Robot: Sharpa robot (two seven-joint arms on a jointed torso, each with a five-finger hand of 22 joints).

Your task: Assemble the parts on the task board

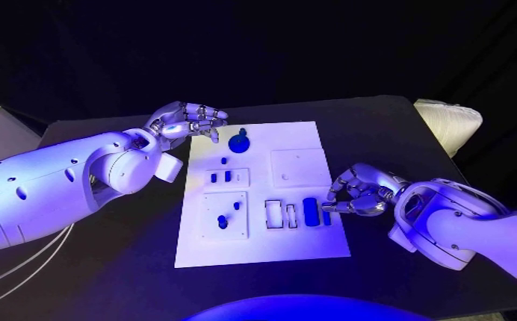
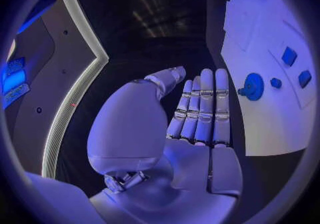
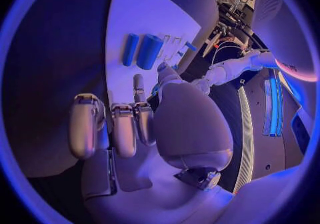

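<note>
The white task board [image 1: 307, 138] lies in the middle of the black table. A round blue part [image 1: 239, 142] stands near its far left corner, with small blue parts [image 1: 223, 222] in the left-hand blocks. A long blue part [image 1: 311, 211] and a thinner one [image 1: 326, 217] lie near the right edge. My left hand [image 1: 192, 122] hovers over the far left corner, fingers straight and together [image 2: 203, 106], holding nothing; the round part [image 2: 252, 86] is just beyond its fingertips. My right hand [image 1: 361, 190] sits at the board's right edge, fingers half curled [image 3: 123, 128], empty, just short of the two long parts [image 3: 150, 52].
A pale ribbed object [image 1: 453, 123] stands at the table's far right corner. Black-outlined slots [image 1: 282, 215] lie beside the long blue part, and a square recess [image 1: 295, 166] sits above them. Bare black table [image 1: 107, 261] surrounds the board.
</note>
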